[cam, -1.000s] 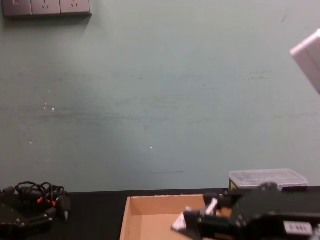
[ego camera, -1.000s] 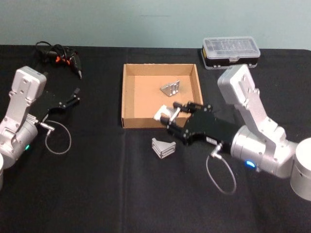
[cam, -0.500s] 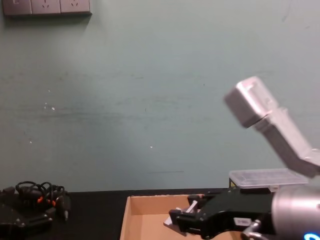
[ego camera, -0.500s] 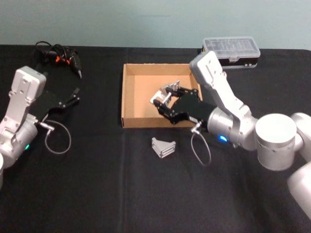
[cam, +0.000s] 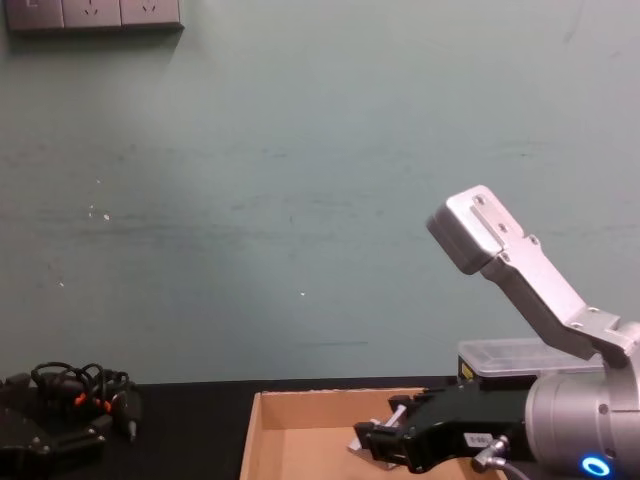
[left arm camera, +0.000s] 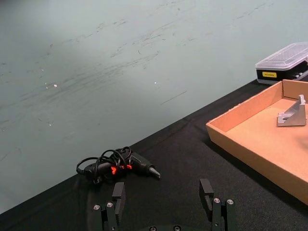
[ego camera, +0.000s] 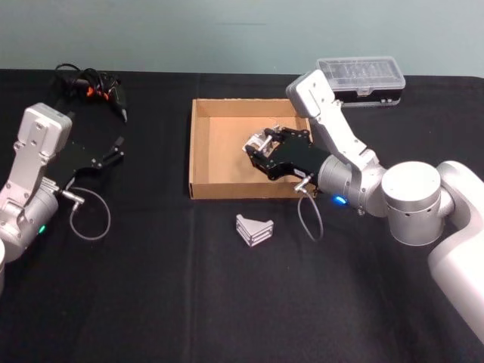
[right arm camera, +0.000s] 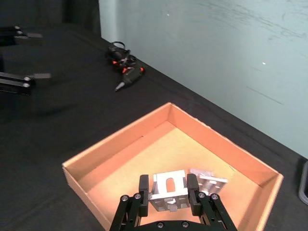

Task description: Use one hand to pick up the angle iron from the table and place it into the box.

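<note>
My right gripper [ego camera: 262,147] is shut on a silver angle iron [right arm camera: 168,191] and holds it over the inside of the tan box [ego camera: 219,147], near its middle right. Between the two fingers [right arm camera: 143,186] the piece shows clearly in the right wrist view. A second angle iron [right arm camera: 210,180] lies on the box floor just beyond it, also seen as the angle iron [left arm camera: 292,115] from the left wrist. A third angle iron [ego camera: 253,229] rests on the black table [ego camera: 166,287] in front of the box. My left gripper [ego camera: 113,153] stays parked at the far left, open.
A black case with a clear lid [ego camera: 359,79] stands behind the box at the right. A small power tool with coiled cables [ego camera: 91,87] lies at the back left. Cable loops hang from both wrists.
The right arm has carried the held angle iron from the box's front wall forward over the box floor. The left arm has not moved.
</note>
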Action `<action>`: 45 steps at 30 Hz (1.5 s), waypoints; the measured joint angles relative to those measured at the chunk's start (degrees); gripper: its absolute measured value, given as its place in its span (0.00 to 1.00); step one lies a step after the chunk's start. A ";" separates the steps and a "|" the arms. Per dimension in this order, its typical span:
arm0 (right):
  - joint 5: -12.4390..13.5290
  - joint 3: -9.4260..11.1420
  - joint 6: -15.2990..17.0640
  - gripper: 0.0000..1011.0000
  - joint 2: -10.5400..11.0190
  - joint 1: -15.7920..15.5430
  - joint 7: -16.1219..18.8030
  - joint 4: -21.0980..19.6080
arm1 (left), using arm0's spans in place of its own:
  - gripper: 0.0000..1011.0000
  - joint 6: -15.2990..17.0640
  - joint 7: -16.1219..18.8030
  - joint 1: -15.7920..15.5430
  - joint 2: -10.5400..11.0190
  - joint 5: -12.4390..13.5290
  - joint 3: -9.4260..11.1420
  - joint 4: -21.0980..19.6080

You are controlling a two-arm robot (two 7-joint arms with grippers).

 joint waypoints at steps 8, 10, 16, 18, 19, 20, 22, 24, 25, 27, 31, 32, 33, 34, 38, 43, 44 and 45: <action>-1.05 1.26 0.67 0.47 -0.02 -0.42 -0.08 0.63 | 1.00 0.00 0.00 0.00 0.00 0.00 0.00 0.00; -1.30 1.44 0.83 0.47 -0.15 -0.50 -0.03 0.81 | 1.00 0.00 0.00 0.00 0.00 0.00 0.00 0.00; -1.71 1.95 1.09 0.52 -0.41 -0.72 0.10 1.10 | 1.00 0.00 0.00 0.00 0.00 0.00 0.00 0.00; -1.85 2.24 1.21 0.62 -0.54 -0.83 0.15 1.11 | 1.00 0.00 0.00 0.00 0.00 0.00 0.00 0.00; -1.85 2.24 1.21 0.62 -0.54 -0.83 0.15 1.11 | 1.00 0.00 0.00 0.00 0.00 0.00 0.00 0.00; -1.88 2.39 1.29 0.65 -0.57 -0.93 0.19 1.09 | 1.00 0.00 0.00 0.00 0.00 0.00 0.00 0.00; -1.92 2.53 1.32 0.71 -0.61 -0.99 0.21 1.05 | 1.00 0.00 0.00 0.00 0.00 0.00 0.00 0.00; -1.95 2.76 1.30 0.77 -0.66 -1.17 0.24 0.92 | 1.00 0.00 0.00 0.00 0.00 0.00 0.00 0.00; -1.93 3.03 1.22 0.83 -0.67 -1.37 0.24 0.68 | 1.00 0.00 0.00 0.00 0.00 0.00 0.00 0.00; -1.86 3.28 1.15 0.86 -0.67 -1.62 0.24 0.36 | 1.00 0.00 0.00 0.00 0.00 0.00 0.00 0.00; -1.33 4.07 0.84 0.96 -0.55 -2.62 0.24 -1.28 | 1.00 0.00 0.00 0.00 0.00 0.00 0.00 0.00; -1.00 4.45 0.72 0.99 -0.37 -3.16 0.25 -2.26 | 1.00 0.00 0.00 0.00 0.00 0.00 0.00 0.00; -0.81 4.63 0.67 0.99 -0.27 -3.40 0.26 -2.77 | 1.00 0.00 0.00 0.00 0.00 0.00 0.00 0.00; -0.34 5.09 0.62 0.99 0.03 -4.15 0.31 -4.12 | 1.00 0.00 0.00 0.00 0.00 0.00 0.00 0.00; 0.54 5.95 0.63 0.99 0.94 -5.87 0.42 -7.56 | 1.00 0.00 0.00 0.00 0.00 0.00 0.00 0.00; 2.39 7.44 1.21 0.99 3.51 -10.02 0.89 -15.08 | 1.00 0.00 0.00 0.00 0.00 0.00 0.00 0.00; 2.69 7.69 1.37 0.99 4.04 -10.73 1.05 -16.33 | 1.00 0.00 0.00 0.00 0.00 0.00 0.00 0.00; 3.38 8.10 1.76 0.99 5.06 -12.21 1.38 -18.68 | 1.00 0.00 0.00 0.00 0.00 0.00 0.00 0.00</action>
